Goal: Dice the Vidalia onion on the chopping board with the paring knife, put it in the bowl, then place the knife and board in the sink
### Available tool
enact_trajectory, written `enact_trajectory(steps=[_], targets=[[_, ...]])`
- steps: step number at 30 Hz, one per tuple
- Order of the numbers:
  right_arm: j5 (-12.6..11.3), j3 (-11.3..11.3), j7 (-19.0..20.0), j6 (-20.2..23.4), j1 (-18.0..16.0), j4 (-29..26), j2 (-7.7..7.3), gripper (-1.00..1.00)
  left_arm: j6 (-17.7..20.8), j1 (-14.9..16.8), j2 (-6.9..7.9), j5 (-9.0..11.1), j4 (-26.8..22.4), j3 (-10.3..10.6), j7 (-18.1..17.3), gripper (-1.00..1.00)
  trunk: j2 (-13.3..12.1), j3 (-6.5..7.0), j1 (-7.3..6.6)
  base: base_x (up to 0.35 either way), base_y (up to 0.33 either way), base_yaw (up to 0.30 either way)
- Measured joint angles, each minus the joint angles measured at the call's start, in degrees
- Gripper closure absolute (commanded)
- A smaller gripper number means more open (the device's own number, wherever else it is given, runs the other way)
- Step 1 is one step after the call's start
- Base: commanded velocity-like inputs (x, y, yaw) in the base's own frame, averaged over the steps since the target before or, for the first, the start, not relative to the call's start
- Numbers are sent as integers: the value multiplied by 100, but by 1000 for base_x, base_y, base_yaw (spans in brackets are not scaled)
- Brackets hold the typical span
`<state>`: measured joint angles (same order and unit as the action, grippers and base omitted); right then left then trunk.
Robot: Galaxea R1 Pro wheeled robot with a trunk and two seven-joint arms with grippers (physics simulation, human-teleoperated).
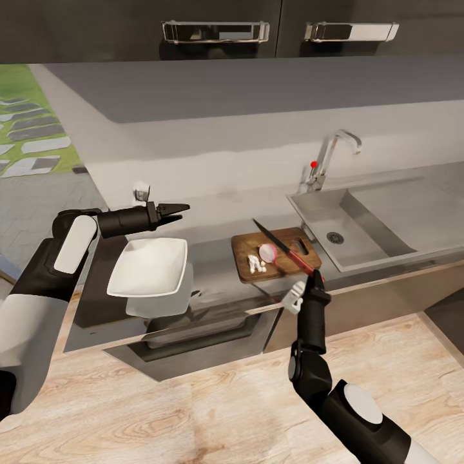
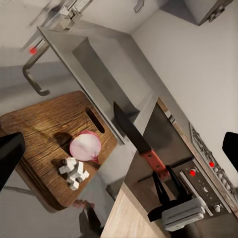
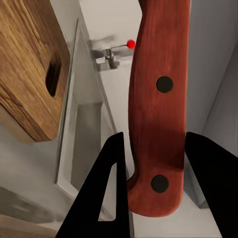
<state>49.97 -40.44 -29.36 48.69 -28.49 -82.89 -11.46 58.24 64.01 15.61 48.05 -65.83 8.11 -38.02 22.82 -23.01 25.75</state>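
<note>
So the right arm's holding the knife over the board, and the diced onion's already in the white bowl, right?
Not quite. The right gripper does hold the knife over the board, but the head view shows the bowl empty; the onion dice lie on the board beside the remaining onion piece.

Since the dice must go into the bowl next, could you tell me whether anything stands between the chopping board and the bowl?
Nothing visible does. The diced onion lies on the chopping board, and only bare countertop separates it from the bowl. The left claw hovers open above the bowl's far side; the right claw holds the paring knife.
</note>
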Motion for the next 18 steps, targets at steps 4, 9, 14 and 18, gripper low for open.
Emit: enact_trajectory(steps=[4,9,14,18], targets=[[1,16,-4,0,0,-22,0,100,-2,0,0,0,4,8,0,-100,0,0,0,0,0,0],[0,62,-3,0,0,-68,0,100,0,0,0,0,6,9,0,-100,0,0,0,0,0,0],[-1,75,0,0,0,-75,0,100,2,0,0,0,6,9,0,-100,0,0,0,0,0,0],[-4,77,3,0,0,-76,0,100,3,0,0,0,7,9,0,-100,0,0,0,0,0,0]])
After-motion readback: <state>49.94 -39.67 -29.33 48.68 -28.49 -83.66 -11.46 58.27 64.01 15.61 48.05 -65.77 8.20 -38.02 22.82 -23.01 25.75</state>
